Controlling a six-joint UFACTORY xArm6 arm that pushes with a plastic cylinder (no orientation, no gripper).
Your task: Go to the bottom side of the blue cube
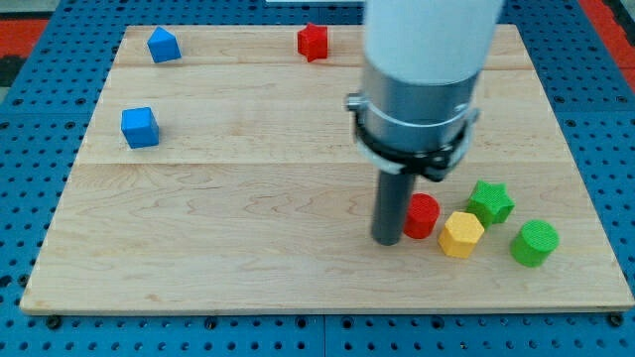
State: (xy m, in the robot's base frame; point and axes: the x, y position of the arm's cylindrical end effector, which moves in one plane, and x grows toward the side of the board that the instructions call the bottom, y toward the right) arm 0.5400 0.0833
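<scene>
The blue cube (140,127) lies on the wooden board (248,218) at the view's left. My tip (386,239) rests on the board far to the cube's right and lower in the view, right beside the left of a red cylinder (424,215). A second blue block (164,45), a triangular shape, lies near the board's top left corner, above the cube.
A red star (314,41) lies at the board's top middle. A yellow hexagon (461,234), a green star (491,201) and a green cylinder (535,243) cluster to the right of my tip. The arm's grey and white body (422,69) hides part of the board.
</scene>
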